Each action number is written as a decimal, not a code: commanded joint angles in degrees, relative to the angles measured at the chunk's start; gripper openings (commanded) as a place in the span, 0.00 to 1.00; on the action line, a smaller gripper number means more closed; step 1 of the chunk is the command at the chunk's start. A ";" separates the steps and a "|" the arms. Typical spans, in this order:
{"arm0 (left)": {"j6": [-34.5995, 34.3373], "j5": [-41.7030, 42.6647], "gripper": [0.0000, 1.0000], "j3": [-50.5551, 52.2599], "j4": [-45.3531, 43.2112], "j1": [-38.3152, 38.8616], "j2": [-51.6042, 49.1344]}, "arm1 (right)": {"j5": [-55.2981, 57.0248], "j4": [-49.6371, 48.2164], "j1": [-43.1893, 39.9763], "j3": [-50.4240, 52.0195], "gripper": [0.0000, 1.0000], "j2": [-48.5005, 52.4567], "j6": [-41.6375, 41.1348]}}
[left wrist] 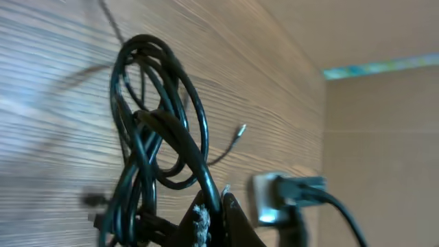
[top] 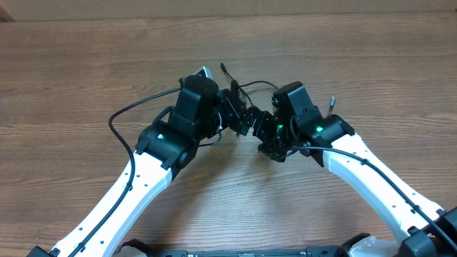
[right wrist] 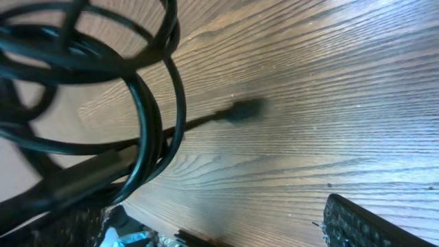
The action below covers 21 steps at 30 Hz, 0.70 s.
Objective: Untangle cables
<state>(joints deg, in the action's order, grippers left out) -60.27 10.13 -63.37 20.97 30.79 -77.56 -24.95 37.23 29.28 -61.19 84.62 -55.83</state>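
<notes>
Black cables (left wrist: 137,165) fill my left wrist view, where the left jaws are closed on them. Several loops rise from the fingertips at the bottom edge in a tall oval coil held up off the wood-grain surface (top: 71,71). One thin strand trails away from the coil to a small silver tip (left wrist: 240,129). From overhead, the bundle sits at the middle of the surface, between my two arms, and their black wrist housings hide most of it. The left arm (top: 175,135) reaches in from the lower left and the right arm (top: 328,135) from the lower right, with their ends close together over the knot. A thicker black wire (top: 121,114) curves out beside the left arm. In my right wrist view the right jaws stand wide apart, with one ribbed pad (right wrist: 357,219) low on the right. Loops of cable cross the upper left of that view, and I cannot tell whether they touch the fingers. Beyond them a dark plug (right wrist: 247,110), blurred, ends a thin strand over the surface.
</notes>
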 commanded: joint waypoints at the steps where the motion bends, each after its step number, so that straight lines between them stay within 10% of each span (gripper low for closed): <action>1: -1.77 5.49 0.04 -1.66 -1.57 0.63 1.42 | 2.08 -0.28 0.28 -0.61 1.00 0.39 0.61; 21: -1.16 8.76 0.04 -1.66 2.99 -8.39 2.47 | -2.01 0.98 -0.48 0.79 1.00 0.26 0.50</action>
<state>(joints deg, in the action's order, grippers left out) -62.61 18.26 -63.42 23.33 23.99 -76.84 -23.81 38.92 29.30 -61.01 84.62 -55.33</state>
